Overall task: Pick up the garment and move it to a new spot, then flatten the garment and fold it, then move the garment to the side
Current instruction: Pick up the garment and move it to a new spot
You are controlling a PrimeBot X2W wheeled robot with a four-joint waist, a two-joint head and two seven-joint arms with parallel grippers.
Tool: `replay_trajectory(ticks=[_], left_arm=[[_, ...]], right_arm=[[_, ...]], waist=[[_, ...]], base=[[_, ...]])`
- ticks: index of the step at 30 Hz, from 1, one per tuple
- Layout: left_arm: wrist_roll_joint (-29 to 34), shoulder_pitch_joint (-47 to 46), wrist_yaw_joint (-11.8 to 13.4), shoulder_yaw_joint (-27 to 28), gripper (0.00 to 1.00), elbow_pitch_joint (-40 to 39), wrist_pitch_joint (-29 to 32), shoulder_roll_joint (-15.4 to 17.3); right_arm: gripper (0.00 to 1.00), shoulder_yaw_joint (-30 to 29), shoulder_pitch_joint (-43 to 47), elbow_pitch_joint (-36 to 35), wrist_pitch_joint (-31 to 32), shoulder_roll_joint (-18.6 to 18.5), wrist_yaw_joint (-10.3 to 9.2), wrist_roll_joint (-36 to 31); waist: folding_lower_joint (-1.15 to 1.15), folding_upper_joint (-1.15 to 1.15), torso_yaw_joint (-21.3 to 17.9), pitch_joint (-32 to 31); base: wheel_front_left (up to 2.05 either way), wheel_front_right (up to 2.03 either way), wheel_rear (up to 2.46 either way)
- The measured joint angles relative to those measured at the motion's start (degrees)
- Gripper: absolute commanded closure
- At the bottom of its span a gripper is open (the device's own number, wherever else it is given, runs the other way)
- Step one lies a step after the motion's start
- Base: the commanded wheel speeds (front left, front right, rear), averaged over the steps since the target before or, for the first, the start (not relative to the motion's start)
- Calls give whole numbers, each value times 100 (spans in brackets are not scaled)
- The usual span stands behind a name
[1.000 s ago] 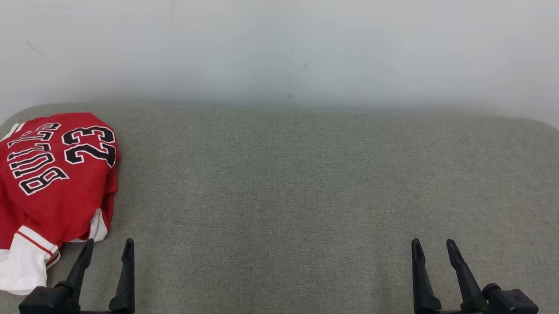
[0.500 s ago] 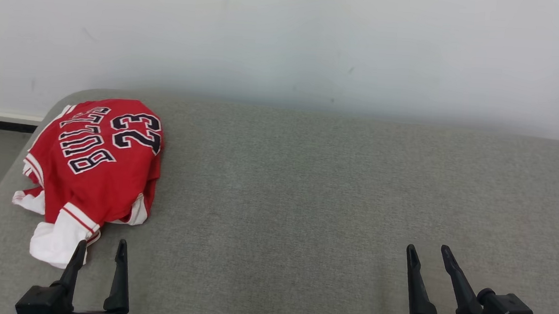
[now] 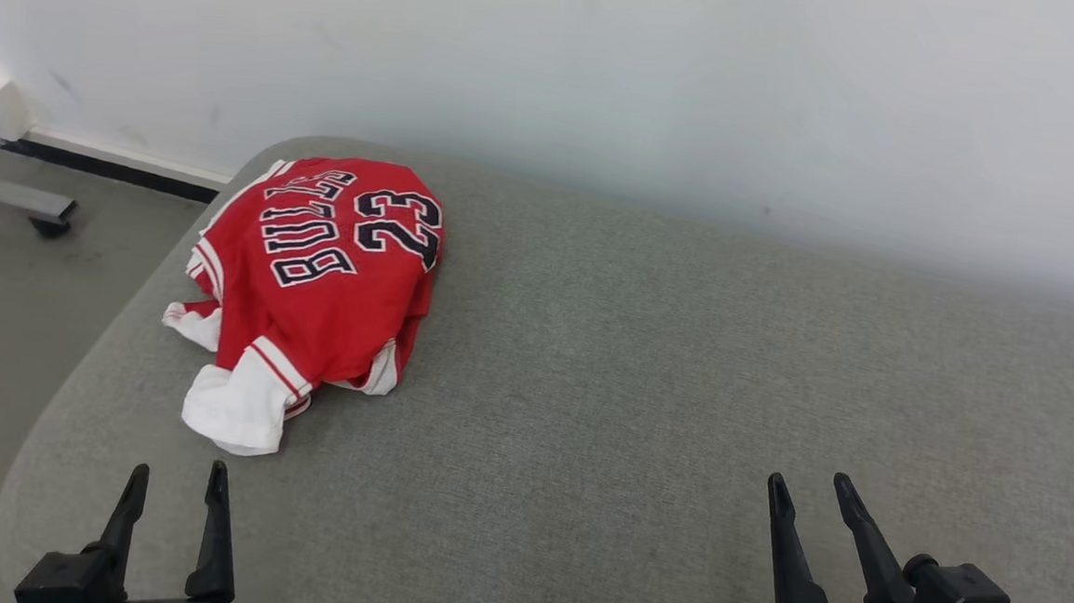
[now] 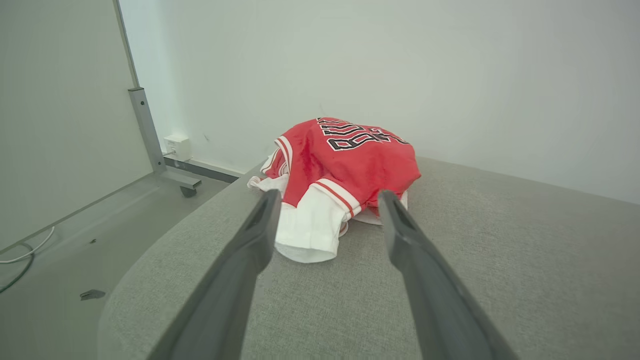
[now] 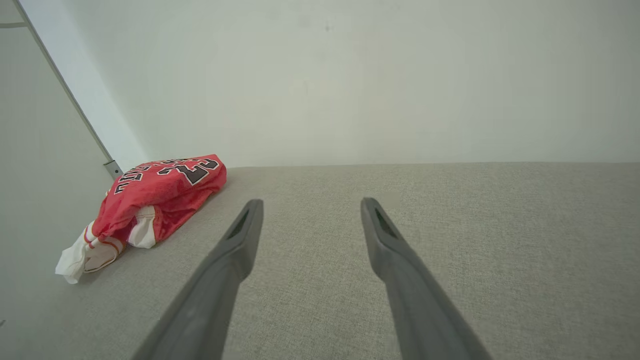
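Red Bulls jersey (image 3: 324, 270), number 23, lies bunched in a heap at the far left corner of the grey fabric-covered bench (image 3: 635, 373). The lettering faces up. White sleeve ends and trim spill out on its near side, and one white sleeve (image 3: 237, 409) points toward the near edge.

Left claw (image 3: 178, 468): fingers spread wide, pinching nothing. I see it over the near left corner of the bench, aimed at the jersey. The white sleeve is just ahead of the fingertips and not touching them. In the left wrist view that sleeve sits framed between the two fingers.

Right claw (image 3: 809, 479): also spread wide and empty, over the near edge toward the right, well apart from the jersey. Its wrist view shows bare grey fabric between the fingers, with the jersey far off to the left.

Beyond the far edge is a plain white wall (image 3: 606, 82). Left of the bench is grey floor (image 3: 34, 289) with a metal stand foot on a caster (image 3: 25, 205).
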Motion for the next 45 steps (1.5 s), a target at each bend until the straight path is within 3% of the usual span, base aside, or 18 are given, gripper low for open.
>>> replay_trajectory(ticks=[12,19,26,32,45], left_arm=[[-20,-5,14,76,0,1,0,-3],[-35,44,45,166,0,-24,0,-11],[-85,51,101,187,0,-62,0,-88],[-181,-548,-64,178,0,101,0,-10],[-730,-3136,-279,370,0,389,424,719]], right_arm=[[0,74,-19,51,0,4,0,14],[0,131,-46,69,1,11,0,14],[0,180,-94,118,1,-31,0,14],[0,130,-221,108,1,-126,0,-25],[0,-102,-990,-177,1,-308,0,-342]], waist=[[0,0,725,19],[0,0,897,9],[0,0,758,49],[0,0,538,207],[2,1,-274,1266]], base=[[0,0,0],[0,0,0],[0,0,0],[0,0,0],[0,0,0]])
